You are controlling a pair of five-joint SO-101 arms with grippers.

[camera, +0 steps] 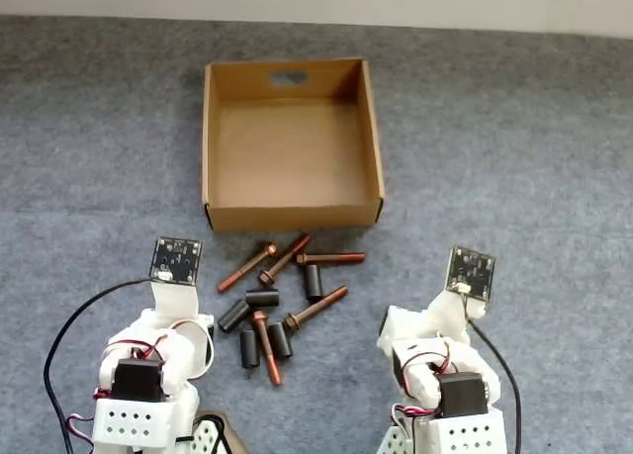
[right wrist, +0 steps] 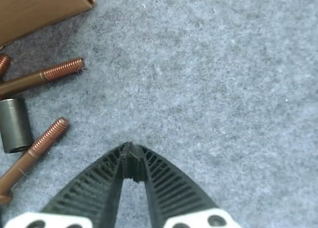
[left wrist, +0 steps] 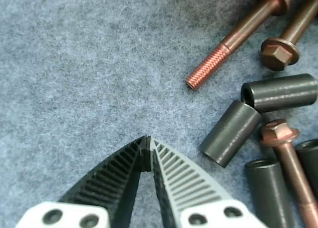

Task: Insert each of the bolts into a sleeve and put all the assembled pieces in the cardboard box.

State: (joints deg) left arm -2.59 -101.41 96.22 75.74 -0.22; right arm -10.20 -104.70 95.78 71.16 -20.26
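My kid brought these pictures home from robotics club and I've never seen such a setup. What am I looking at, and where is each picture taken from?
These are two small robot arms side by side at a table covered in grey carpet. The high view looks down from above and shows the left arm and the right arm. The other two pictures come from a camera on each wrist, looking along that arm's own pincer. The left gripper and the right gripper are both shut and hold nothing. Between the arms lie loose copper-coloured bolts and dark sleeves. Beyond them sits an open cardboard box.
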